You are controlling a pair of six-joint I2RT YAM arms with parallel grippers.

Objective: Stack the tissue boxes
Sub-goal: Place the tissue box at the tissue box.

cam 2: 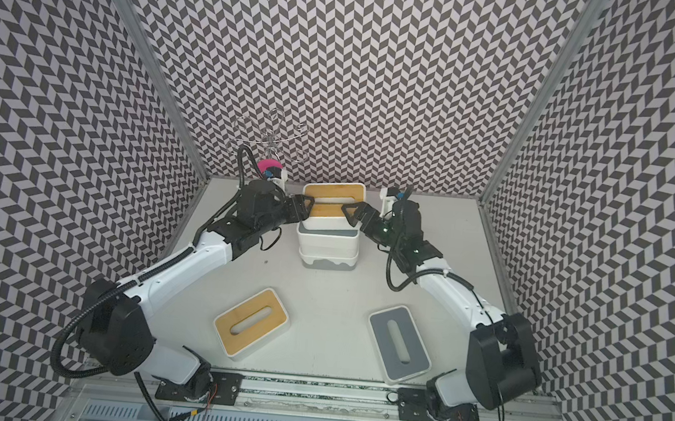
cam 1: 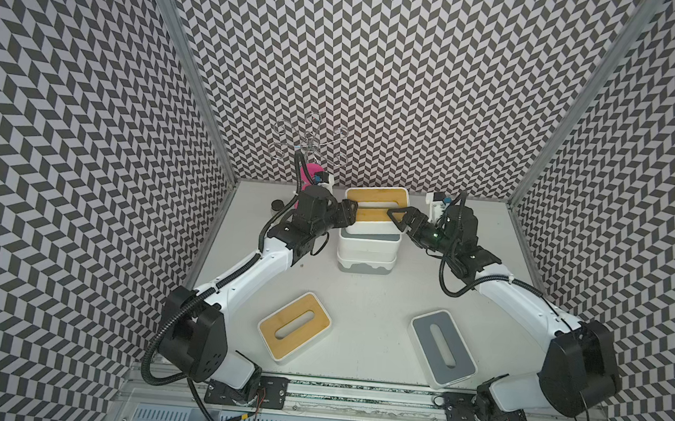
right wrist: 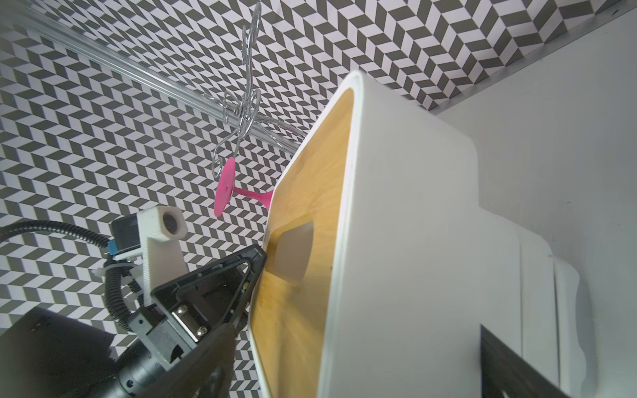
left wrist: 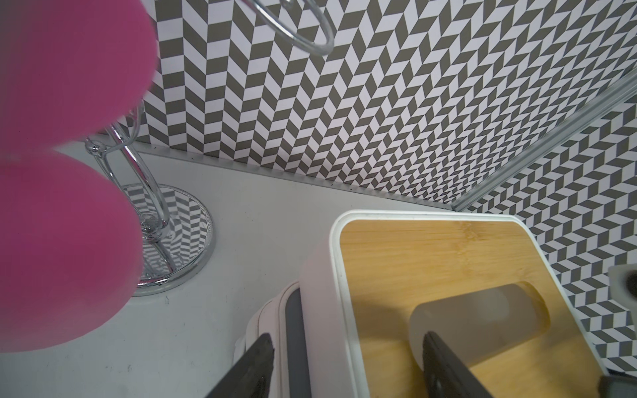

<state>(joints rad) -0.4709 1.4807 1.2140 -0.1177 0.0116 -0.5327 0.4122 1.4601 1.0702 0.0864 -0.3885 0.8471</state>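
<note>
A stack of white tissue boxes (cam 1: 368,249) stands at the back middle of the table, on a grey-based one. The top box has a tan bamboo lid (cam 1: 376,196) (left wrist: 431,258) (right wrist: 310,206) and rests on a grey lid (left wrist: 293,337). My left gripper (cam 1: 351,215) (cam 2: 304,208) (left wrist: 348,361) is part shut and straddles this box's left end wall. One finger is in the slot and one is outside, with a gap on each side. My right gripper (cam 1: 396,221) (cam 2: 350,214) (right wrist: 358,330) is open wide around the right end. Two more boxes lie near the front, one bamboo-lidded (cam 1: 294,326) and one grey-lidded (cam 1: 442,348).
A chrome wire stand (cam 1: 308,142) (left wrist: 179,234) holding a pink stemmed cup (cam 1: 312,172) (right wrist: 227,187) stands at the back left, close behind my left wrist. A small dark-capped jar (cam 1: 277,205) sits by the left wall. Patterned walls close in three sides.
</note>
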